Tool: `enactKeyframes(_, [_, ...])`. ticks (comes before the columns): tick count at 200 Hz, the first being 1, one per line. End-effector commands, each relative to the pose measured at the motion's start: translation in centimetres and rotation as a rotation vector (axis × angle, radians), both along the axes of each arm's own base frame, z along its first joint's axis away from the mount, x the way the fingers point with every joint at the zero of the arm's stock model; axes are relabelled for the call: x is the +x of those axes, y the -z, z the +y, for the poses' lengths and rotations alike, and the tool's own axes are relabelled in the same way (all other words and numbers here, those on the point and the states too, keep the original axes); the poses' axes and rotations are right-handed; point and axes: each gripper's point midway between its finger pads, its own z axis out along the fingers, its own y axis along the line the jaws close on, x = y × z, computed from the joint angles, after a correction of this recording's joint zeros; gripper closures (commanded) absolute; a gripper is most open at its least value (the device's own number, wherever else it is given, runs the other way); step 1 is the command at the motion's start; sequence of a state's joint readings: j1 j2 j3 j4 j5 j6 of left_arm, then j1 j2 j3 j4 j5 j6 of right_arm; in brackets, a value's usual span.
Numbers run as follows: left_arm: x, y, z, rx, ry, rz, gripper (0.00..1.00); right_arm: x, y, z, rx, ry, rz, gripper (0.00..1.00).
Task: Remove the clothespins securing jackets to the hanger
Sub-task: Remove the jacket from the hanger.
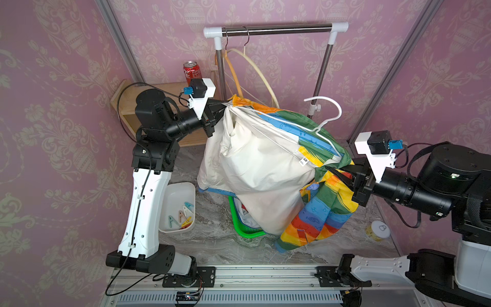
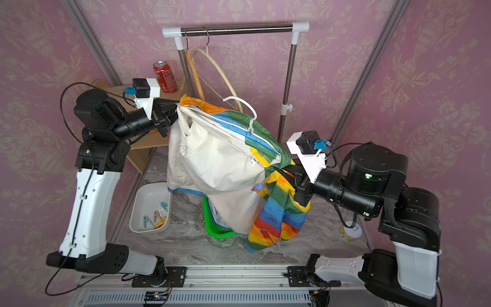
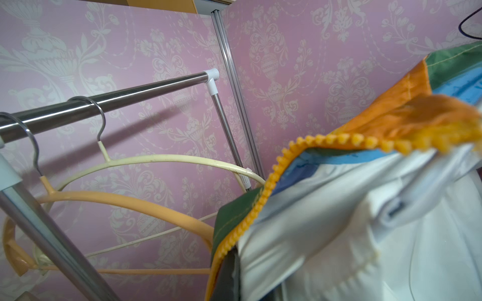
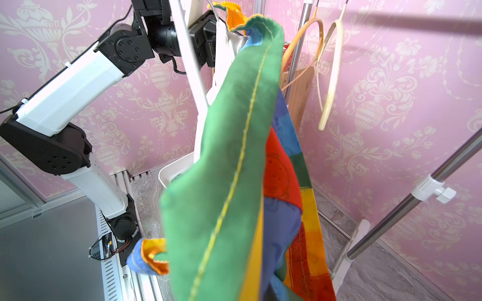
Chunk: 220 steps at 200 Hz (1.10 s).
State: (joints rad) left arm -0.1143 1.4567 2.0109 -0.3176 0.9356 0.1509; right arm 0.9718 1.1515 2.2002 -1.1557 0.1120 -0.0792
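The rainbow jacket (image 3: 339,221) fills the near side, blurred where it comes closest to the lens. Its pale cream lining (image 3: 300,234) faces the camera, edged by an orange zip (image 3: 260,206) with chunky teeth, with green, orange and blue patches behind. A dark finger of the left gripper (image 3: 229,282) lies against the zip edge. Beyond, a steel rail (image 3: 117,101) ends in a white corner fitting (image 3: 211,78). 2 metal hooks (image 3: 100,117) sit over the rail, carrying a cream hanger (image 3: 161,159) and an orange hanger (image 3: 125,200) side by side. Pink patterned wallpaper (image 3: 300,78) backs everything
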Motion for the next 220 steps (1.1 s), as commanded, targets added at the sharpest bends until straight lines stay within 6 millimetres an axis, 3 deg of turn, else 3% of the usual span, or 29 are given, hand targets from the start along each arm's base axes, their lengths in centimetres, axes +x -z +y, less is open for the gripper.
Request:
enactKeyframes(1, [9.6, 3.6, 7.8, -0.155, -0.394, 0.19, 1.0, -5.2, -6.2, -8.6, 0.243, 0.017, -0.186, 1.0])
enactKeyframes(31, [9.4, 4.6, 7.2, -0.219, -0.346, 0.223, 1.0, -5.7, -9.4, -10.2, 0.332, 0.017, -0.287, 1.0])
enactKeyframes(54, [8.1, 5.1, 5.3, -0.211, -0.316, 0.218, 1.0, -4.5, -10.8, -10.5, 0.359, 0.086, -0.341, 1.0])
enactKeyframes(92, [6.6, 4.2, 1.5, -0.203, -0.229, 0.208, 1.0, -1.6, -13.5, -6.6, 0.288, 0.164, -0.451, 1.0])
enactKeyframes(119, [7.0, 6.0, 0.1, -0.235, -0.199, 0.259, 1.0, 0.6, -15.2, -3.3, 0.24, 0.235, -0.538, 1.0])
enactKeyframes(147, [5.2, 8.3, -1.4, -0.23, -0.18, 0.312, 1.0, 5.7, -13.1, 1.3, 0.181, 0.261, -0.461, 1.0])
enactKeyframes(165, [3.2, 10.0, -2.3, -0.217, -0.168, 0.354, 1.0, 9.4, -11.4, 1.9, 0.204, 0.239, -0.345, 1.0])
enactKeyframes(191, [0.0, 13.7, -3.6, -0.185, -0.171, 0.419, 1.0, 12.7, -8.6, 3.5, 0.213, 0.13, -0.218, 1.0])
enactKeyframes(220, [-2.2, 18.8, -4.5, -0.156, -0.201, 0.561, 1.0, 15.4, -3.3, 5.5, 0.162, 0.0, -0.009, 1.0])
